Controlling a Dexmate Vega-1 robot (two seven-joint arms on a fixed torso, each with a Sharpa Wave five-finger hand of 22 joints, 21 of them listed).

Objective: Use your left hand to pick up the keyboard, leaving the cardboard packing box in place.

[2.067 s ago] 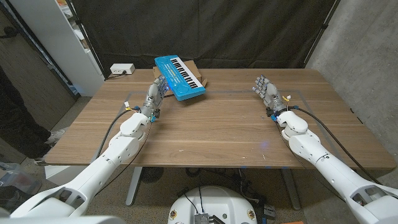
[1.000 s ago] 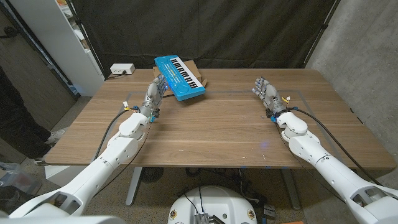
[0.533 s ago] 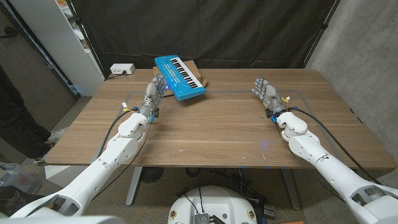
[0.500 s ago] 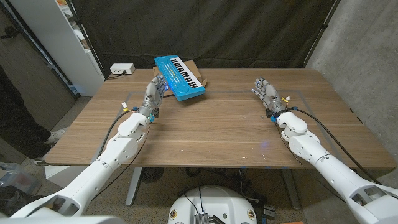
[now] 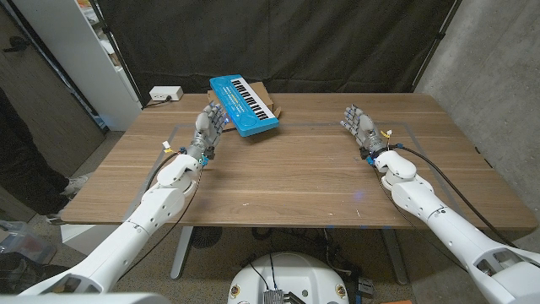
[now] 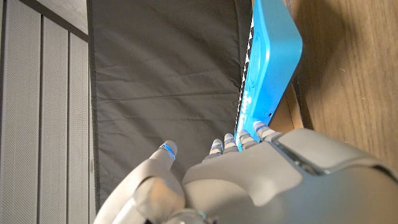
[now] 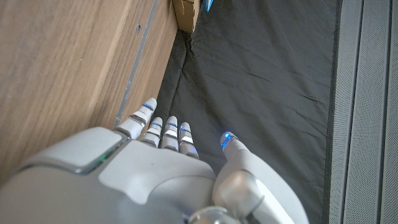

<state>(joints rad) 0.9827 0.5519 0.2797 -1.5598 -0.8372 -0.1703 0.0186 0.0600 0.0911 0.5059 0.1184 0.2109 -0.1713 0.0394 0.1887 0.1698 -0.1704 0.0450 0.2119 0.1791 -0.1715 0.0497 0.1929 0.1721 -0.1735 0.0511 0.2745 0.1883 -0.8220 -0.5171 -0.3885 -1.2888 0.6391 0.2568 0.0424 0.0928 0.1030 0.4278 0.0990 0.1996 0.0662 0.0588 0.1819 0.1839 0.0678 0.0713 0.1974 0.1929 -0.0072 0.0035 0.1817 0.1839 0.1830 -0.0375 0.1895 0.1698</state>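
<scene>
A blue toy keyboard [image 5: 245,103] with white keys lies tilted on a low cardboard packing box [image 5: 271,97] at the far middle of the wooden table [image 5: 287,181]. My left hand [image 5: 210,124] stands just to its left, fingers apart and pointing forward, close to the keyboard's near-left end and holding nothing. In the left wrist view the keyboard [image 6: 268,56] rises past my fingertips [image 6: 262,129], with the box [image 6: 293,102] under it. My right hand [image 5: 359,125] stands open at the far right, well away from the keyboard. The right wrist view shows that hand [image 7: 155,168] and a corner of the box [image 7: 185,11].
A white power box [image 5: 166,93] sits at the table's back left corner. A white shelf unit [image 5: 84,59] stands left of the table, and a person [image 5: 17,160] in dark clothes shows at the left edge. A black curtain hangs behind.
My left hand has crept slightly left and up beside the keyboard's left end. The keyboard, the box and the right hand have not moved.
</scene>
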